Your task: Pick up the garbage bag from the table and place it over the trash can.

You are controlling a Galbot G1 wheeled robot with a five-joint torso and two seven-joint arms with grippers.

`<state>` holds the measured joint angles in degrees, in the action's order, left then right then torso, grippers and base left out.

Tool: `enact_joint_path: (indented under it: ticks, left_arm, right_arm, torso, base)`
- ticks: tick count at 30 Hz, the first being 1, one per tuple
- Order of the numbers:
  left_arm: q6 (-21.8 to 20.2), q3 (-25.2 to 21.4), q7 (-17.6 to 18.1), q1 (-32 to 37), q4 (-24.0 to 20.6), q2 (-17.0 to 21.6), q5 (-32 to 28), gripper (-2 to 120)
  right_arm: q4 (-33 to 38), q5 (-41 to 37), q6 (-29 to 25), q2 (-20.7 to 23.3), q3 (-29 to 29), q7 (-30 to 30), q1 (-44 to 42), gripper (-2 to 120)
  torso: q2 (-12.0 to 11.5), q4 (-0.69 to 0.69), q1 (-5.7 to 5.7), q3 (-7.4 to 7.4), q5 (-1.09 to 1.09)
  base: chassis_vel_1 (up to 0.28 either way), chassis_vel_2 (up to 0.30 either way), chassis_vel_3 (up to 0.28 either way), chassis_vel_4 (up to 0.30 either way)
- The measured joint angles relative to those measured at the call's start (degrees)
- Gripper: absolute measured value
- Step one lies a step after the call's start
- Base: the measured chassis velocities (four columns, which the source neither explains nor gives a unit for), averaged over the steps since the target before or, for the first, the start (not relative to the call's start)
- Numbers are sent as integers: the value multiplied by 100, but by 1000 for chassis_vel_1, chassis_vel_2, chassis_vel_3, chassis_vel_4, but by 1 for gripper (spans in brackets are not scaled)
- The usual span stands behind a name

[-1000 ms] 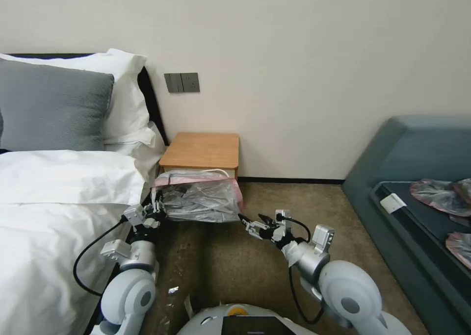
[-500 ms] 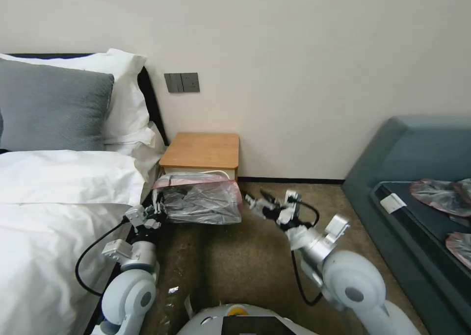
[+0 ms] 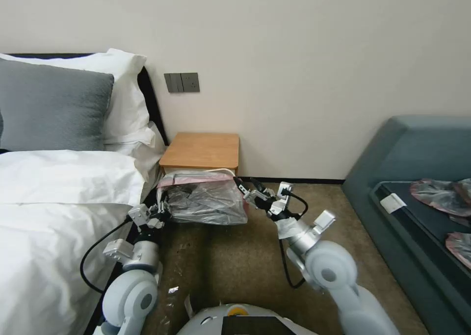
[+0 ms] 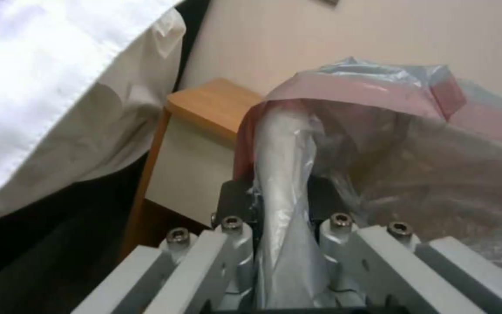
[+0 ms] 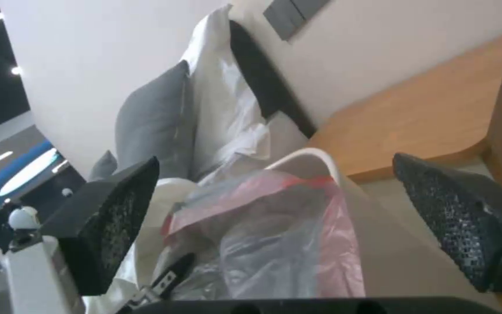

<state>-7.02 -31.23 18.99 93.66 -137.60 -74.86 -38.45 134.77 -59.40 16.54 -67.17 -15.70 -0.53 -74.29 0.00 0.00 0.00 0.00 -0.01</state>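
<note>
Left gripper (image 3: pixel 159 212) is clamped on the bag's (image 3: pixel 208 202) near-left edge in the head view, low by the bed (image 3: pixel 64 197). Right gripper (image 3: pixel 248 193) sits at the bag's right end with its fingers spread, just beside the plastic; can't tell if it's actually touching. Bag is stretched over the can (image 3: pixel 221 170), which stands on the carpet right in front of the table (image 3: pixel 201 151); a bit of the can's white rim peeks out at the back. Pink band runs along the bag's far top edge. Sofa (image 3: pixel 417 153) off to the right has some other bags (image 3: pixel 441 195) on it, well apart from all this.

Left wrist view: fingers (image 4: pixel 233 226) pinched tight on a bunched fold of the bag (image 4: pixel 379 144), pink rim arching above, table (image 4: pixel 210 104) corner behind it and bed sheet (image 4: pixel 59 78) to the side.

Right wrist view: both black pads (image 5: pixel 117 213) wide apart, nothing between them. Bag (image 5: pixel 274 244) and the can's (image 5: pixel 315 161) curved white rim lie ahead in the gap, table (image 5: pixel 425 117) top beyond, pillows (image 5: pixel 152 117) further back.
</note>
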Motion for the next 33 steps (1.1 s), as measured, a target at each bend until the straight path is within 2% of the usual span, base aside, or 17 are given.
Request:
enact_joint_path:
  ticks: [10,11,16,18,22,24,25,28,29,33]
  left_arm:
    - [-47,8,7,9,-80,-2,-194,8]
    - [-56,8,20,9,-87,-2,-238,8]
    - [-85,23,49,15,-104,-3,-314,8]
    - [-100,48,57,23,-119,-8,-347,8]
    - [-106,56,60,22,-120,-9,-362,8]
    - [-116,57,63,16,-132,-9,-392,8]
    - [-116,57,63,16,-132,-9,-392,8]
    - [-124,53,65,8,-137,-2,-407,8]
    - [-124,53,65,8,-137,-2,-407,8]
    - [-127,59,62,15,-137,-5,-407,8]
  right_arm:
    - [-97,156,-9,-179,41,53,-27,98]
    - [-100,191,-9,-203,48,68,-40,92]
    - [-104,254,-9,-261,57,74,-60,82]
    - [-104,292,-9,-301,57,74,-89,68]
    - [-103,317,-9,-316,56,74,-105,59]
    - [-103,339,-9,-340,55,73,-118,47]
    - [-103,339,-9,-340,55,73,-118,47]
    - [-87,342,-10,-353,48,72,-116,33]
    - [-87,342,-10,-353,48,72,-116,33]
    - [-66,347,-15,-367,43,72,-111,13]
  torso:
    - [0,0,0,0,0]
    - [0,0,0,0,0]
    - [0,0,0,0,0]
    - [0,0,0,0,1]
    - [0,0,0,0,0]
    - [0,0,0,0,1]
    - [0,0,0,0,1]
    - [0,0,0,0,1]
    - [0,0,0,0,1]
    - [0,0,0,0,1]
  base:
    - [0,0,0,0]
    - [0,0,0,0]
    - [0,0,0,0]
    - [0,0,0,0]
    - [0,0,0,0]
    - [0,0,0,0]
    - [0,0,0,0]
    - [0,0,0,0]
    - [0,0,0,0]
    - [0,0,0,0]
